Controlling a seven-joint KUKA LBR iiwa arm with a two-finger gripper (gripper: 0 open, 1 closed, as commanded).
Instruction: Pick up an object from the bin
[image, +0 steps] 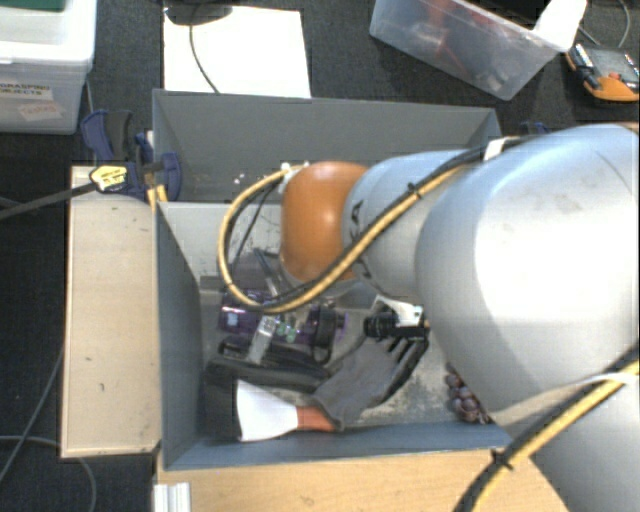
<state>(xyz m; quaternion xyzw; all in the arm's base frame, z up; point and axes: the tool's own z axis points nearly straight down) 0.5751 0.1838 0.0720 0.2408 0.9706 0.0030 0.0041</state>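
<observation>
Claw low in the bin's 9 o'clock half, over a dark bar

The claw, below the arm's orange cover, sits deep in the grey metal bin; whether it is wide or narrow cannot be told. Just at its 6 o'clock lies a long matte black bar, long axis running roughly 9 to 3 o'clock. Past that lie a smooth white piece and, toward 4 o'clock, a crumpled grey cloth.

Bulky silver-grey arm of smooth rounded links, glossy orange wrist cover, 1 yellow cable paired with thin black cables alongside
</observation>
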